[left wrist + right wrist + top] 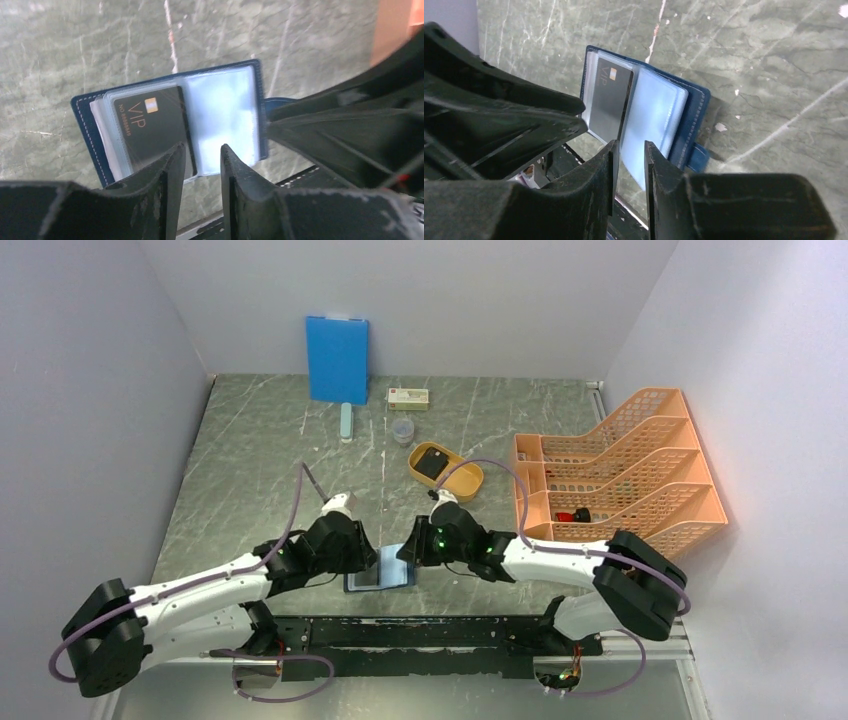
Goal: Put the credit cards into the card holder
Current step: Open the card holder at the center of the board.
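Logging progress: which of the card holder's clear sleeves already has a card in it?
The left-hand sleeve of the card holder holds the black VIP card; the clear sleeve beside it looks empty.

A bright blue flat board (337, 359) leaned upright against the back wall of the grey marbled bench (250, 470), with a slim pale-blue bar (346, 423) lying just in front of it. Near them sat a small white box (408, 397), a little clear cup (402, 430) and a yellow-orange oval tray (446, 471) holding something dark. An orange mesh file rack (620, 470) stood at the right.
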Motion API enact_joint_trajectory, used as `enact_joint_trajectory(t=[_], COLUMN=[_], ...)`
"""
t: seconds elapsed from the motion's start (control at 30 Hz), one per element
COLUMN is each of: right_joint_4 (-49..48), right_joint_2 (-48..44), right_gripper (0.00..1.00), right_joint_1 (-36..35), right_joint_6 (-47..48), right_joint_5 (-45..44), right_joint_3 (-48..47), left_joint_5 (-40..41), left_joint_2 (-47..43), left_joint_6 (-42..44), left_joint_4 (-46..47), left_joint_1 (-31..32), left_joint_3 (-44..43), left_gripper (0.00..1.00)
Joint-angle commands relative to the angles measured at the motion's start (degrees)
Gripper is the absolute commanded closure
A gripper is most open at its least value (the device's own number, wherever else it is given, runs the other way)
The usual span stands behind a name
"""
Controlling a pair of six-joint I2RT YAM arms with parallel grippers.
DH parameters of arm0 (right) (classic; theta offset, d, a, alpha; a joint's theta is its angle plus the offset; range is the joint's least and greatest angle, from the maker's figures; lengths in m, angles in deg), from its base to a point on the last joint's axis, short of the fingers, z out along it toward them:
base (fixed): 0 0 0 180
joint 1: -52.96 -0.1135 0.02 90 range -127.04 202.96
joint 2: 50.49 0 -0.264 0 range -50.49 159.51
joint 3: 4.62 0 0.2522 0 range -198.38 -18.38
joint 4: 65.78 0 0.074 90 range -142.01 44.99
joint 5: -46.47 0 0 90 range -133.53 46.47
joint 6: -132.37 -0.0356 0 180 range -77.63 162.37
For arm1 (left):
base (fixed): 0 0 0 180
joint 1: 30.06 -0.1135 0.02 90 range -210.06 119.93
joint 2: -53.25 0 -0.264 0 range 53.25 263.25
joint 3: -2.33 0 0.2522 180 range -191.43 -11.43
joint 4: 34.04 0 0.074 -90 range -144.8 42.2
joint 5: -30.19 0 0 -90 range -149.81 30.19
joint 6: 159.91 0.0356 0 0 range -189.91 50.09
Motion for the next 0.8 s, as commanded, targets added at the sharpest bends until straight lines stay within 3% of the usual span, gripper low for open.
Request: enact_joint_trajectory(t=[0.0,0.77], right_joint_4=[3.3,4.1], right_joint_2=[-2.0,3.1], right_gripper=[0.71,0.71], right_joint_1=[-0.3,-0.3], right_joint_6=[0.0,0.9], right_joint_5=[-2.2,-2.6], right_joint_3=[2.5,2.2], left_joint_5=[-2.1,-0.8], left_joint_2=[2.9,6.1], left_joint_6=[0.1,-1.7], left_joint_4=[6.2,9.7], left_joint_1=[0.1,0.1], left_joint_3=[3.2,10.3], left_gripper=[0.65,0.69])
